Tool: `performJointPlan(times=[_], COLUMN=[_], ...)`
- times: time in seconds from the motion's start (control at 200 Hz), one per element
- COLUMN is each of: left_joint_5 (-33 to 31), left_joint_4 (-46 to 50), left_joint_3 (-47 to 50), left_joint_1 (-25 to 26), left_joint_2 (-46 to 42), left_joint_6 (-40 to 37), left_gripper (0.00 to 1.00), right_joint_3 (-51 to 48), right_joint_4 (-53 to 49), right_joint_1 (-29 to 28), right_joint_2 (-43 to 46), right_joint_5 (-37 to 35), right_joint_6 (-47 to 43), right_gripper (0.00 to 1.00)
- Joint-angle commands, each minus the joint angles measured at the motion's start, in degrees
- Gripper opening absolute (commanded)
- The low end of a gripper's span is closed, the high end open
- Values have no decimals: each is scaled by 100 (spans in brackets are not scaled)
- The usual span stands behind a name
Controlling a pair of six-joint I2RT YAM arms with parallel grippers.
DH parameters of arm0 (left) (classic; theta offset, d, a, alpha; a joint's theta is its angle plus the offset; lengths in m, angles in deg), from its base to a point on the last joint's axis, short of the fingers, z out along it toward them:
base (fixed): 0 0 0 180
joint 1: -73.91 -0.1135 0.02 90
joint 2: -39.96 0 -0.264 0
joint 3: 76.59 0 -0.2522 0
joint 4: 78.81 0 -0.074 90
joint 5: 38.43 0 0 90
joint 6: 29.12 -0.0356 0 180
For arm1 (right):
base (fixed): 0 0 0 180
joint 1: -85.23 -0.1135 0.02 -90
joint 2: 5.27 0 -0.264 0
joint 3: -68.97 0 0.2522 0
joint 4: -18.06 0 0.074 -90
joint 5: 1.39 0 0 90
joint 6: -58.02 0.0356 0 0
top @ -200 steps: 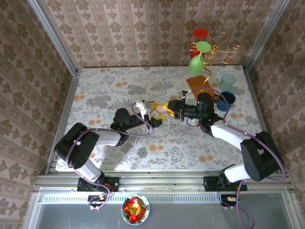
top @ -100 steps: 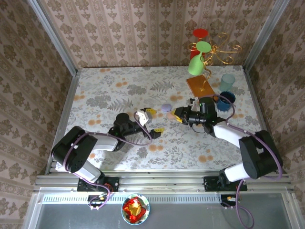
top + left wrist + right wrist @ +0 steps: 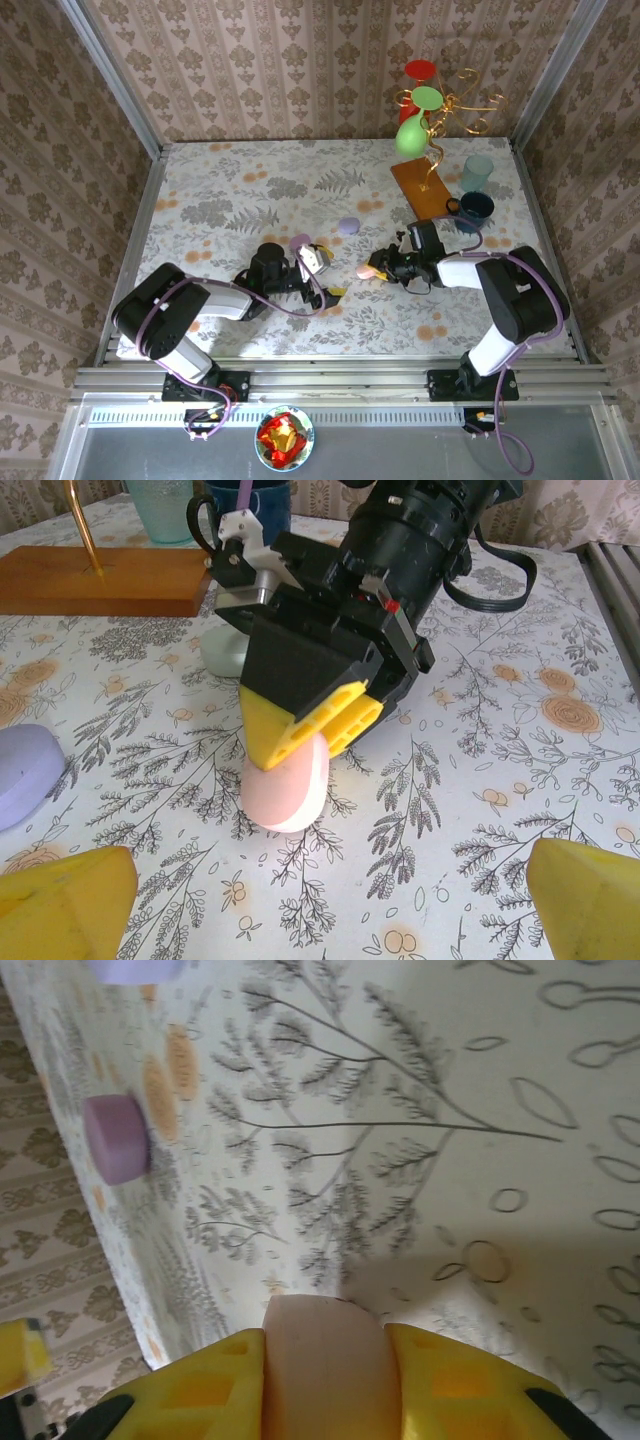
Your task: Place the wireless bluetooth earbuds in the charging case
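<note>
My right gripper [image 3: 370, 269] is shut on a closed pink charging case [image 3: 362, 272], held on edge with its lower rim against the flowered tablecloth. In the right wrist view the pink charging case [image 3: 325, 1365] sits squeezed between both yellow fingers [image 3: 205, 1390]. My left gripper [image 3: 328, 272] stands open just left of it, with nothing between its fingers. The left wrist view faces the pink charging case [image 3: 285, 792] under the right gripper [image 3: 305, 730]; my own yellow fingertips [image 3: 62, 900] stand wide apart at the bottom corners. The earbuds are out of view.
Two lilac cases lie on the cloth beyond the grippers, one [image 3: 348, 226] in the middle and one [image 3: 300, 241] by the left arm. At the back right stand a wooden base [image 3: 418, 186] with a gold wire rack, a teal cup [image 3: 477, 172] and a dark blue mug [image 3: 474, 210].
The two grippers met at the pink case a second ago. My left gripper has let go, opened wide and drawn back. The right gripper has carried the case nearer and down onto the cloth.
</note>
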Motion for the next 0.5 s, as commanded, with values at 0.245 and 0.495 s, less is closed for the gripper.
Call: performJointPlan(times=[0.245, 0.495], left_joint_5=[-672, -1755], left_joint_4=[-7, 1003], left_joint_3=[145, 174], left_joint_1=[-426, -1333], left_joint_2=[-847, -2346], left_joint_6=[609, 580], left_gripper=[100, 100], right_joint_3=[419, 795], right_joint_4=[-1699, -2528], right_joint_1=[19, 372], right_joint_2=[1099, 2408], right_joint_5=[-1232, -3194], right_joint_6=[-1215, -2977], right_gripper=[62, 83])
